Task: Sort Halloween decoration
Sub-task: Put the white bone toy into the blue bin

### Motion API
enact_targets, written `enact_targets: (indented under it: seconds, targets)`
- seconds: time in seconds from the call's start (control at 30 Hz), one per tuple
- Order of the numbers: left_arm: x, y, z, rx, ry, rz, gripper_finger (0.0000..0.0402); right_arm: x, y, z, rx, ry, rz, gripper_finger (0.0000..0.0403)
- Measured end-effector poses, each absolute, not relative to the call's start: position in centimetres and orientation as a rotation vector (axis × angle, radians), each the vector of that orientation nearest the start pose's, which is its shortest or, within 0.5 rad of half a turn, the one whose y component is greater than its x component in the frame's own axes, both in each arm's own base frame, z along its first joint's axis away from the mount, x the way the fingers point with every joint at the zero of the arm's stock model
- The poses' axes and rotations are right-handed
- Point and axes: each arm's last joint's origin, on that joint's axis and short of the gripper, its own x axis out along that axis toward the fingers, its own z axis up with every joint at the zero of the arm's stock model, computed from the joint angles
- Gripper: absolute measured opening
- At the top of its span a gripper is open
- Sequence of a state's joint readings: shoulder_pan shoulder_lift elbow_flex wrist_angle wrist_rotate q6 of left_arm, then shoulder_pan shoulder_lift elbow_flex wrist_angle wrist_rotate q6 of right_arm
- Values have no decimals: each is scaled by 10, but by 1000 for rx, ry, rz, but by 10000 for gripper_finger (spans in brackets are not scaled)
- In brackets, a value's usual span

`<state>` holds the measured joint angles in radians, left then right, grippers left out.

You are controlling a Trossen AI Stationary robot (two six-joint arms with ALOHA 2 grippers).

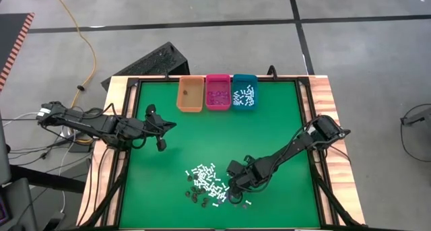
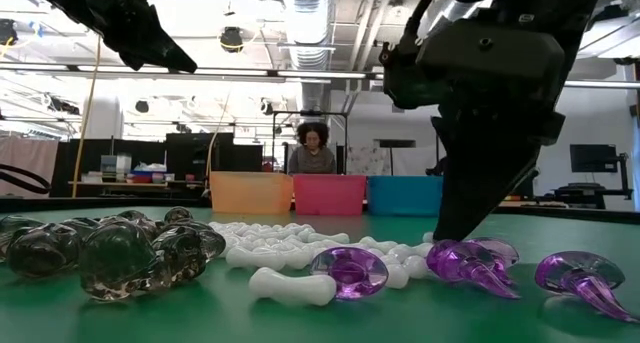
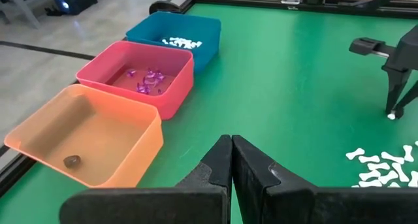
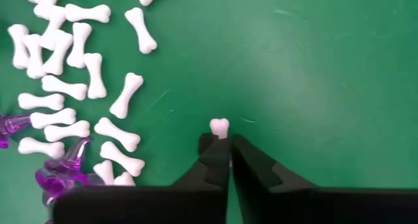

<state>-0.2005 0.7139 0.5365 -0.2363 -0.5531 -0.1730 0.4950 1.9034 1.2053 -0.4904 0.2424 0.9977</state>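
Bone tip: we see right gripper [image 4: 222,152] nipping one white bone [image 4: 219,127] by its end.
Risk: we fear it pivots out on lifting.
Left gripper [image 3: 230,162]: closed, empty, waiting.

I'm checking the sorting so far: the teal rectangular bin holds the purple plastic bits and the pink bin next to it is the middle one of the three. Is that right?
Not quite. The teal rectangular bin holds white bone-shaped plastic sticks; the purple plastic bits lie in the pink bin, which is indeed the middle one of the three. The left wrist view shows it.
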Motion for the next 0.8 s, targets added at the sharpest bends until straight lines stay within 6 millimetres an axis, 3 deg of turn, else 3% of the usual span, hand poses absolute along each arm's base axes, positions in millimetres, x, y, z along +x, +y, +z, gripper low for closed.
enact_targets:
  seconds: [0.1, 0.27, 0.43, 0.63, 0.8]
  targets:
    - [157, -16, 255, -16, 355, 379, 0, 328, 168, 154, 444, 1083, -326, 16]
    - [157, -16, 255, -16, 355, 379, 0, 329, 159, 160, 428, 1073, -333, 23]
    - [157, -16, 255, -16, 355, 379, 0, 330, 138, 181, 356, 1034, -331, 16]
    - [157, -16, 255, -6, 357, 378, 0, 321, 93, 215, 231, 1018, -415, 21]
    - [157, -16, 255, -5, 358, 377, 0, 310, 31, 246, 99, 1003, -541, 20]
